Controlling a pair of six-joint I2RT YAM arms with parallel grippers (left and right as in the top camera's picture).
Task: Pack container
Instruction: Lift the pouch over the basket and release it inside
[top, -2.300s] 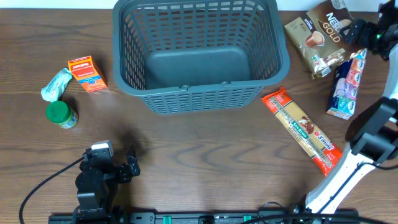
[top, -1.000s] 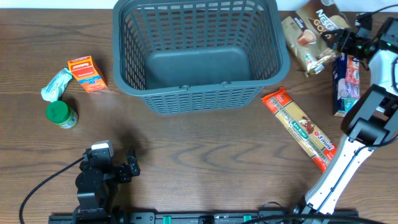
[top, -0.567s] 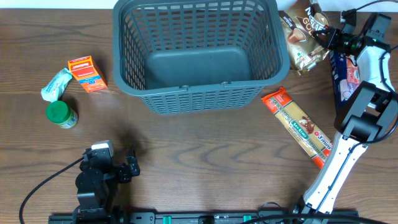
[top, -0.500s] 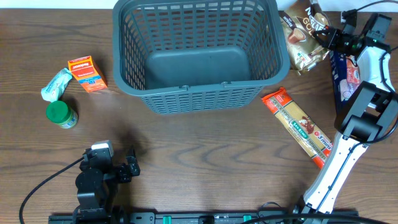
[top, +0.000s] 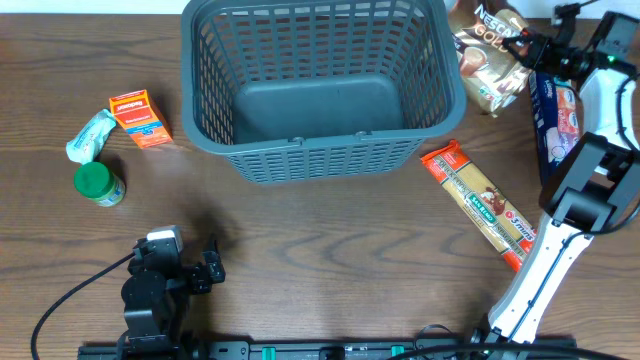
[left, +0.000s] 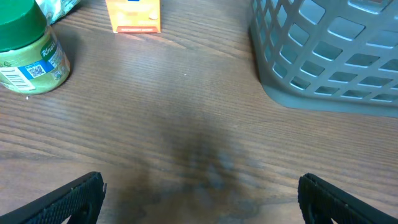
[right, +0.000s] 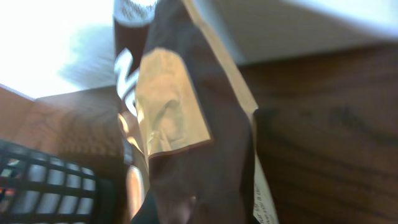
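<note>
While right gripper (top: 528, 45) pinches coffee pouch (top: 485, 55) beside container (top: 320, 155), arm stretched far, left gripper (left: 199, 190) spread.

Left arm (top: 148, 298): black housing, white top block, black cable; left gripper (left: 199, 183) black. Right arm (top: 550, 265): white links, black joints.

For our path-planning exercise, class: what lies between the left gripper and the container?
Nothing but bare brown table lies between the left gripper and the container, as the overhead and left wrist views both show.
</note>
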